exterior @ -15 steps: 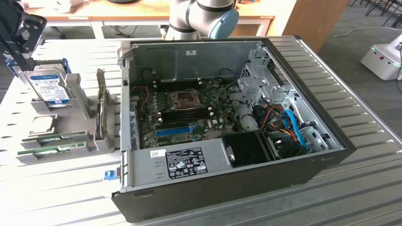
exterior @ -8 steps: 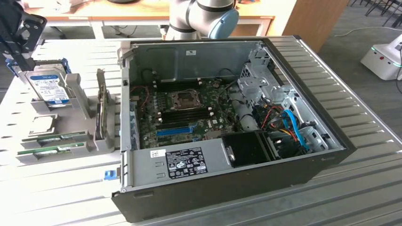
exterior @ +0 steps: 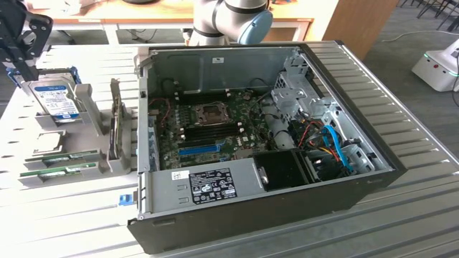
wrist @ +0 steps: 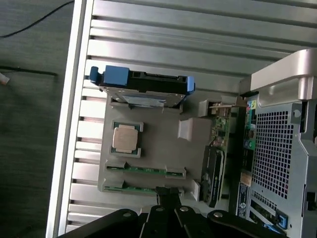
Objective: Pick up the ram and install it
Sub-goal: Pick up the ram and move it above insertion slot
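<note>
Two rams, thin green sticks, lie side by side in slots of a grey holder tray: one ram and a second ram, also seen as ram and ram. My gripper hangs high at the exterior view's far left, above the hard drive and apart from the sticks. In the wrist view the gripper has its fingertips together, shut with nothing in it. The open computer case shows the motherboard with its black memory slots.
The grey tray also holds the silver hard drive with blue rails, a CPU chip and an upright expansion card. A blue long slot sits on the motherboard. The slatted metal table ends near the tray.
</note>
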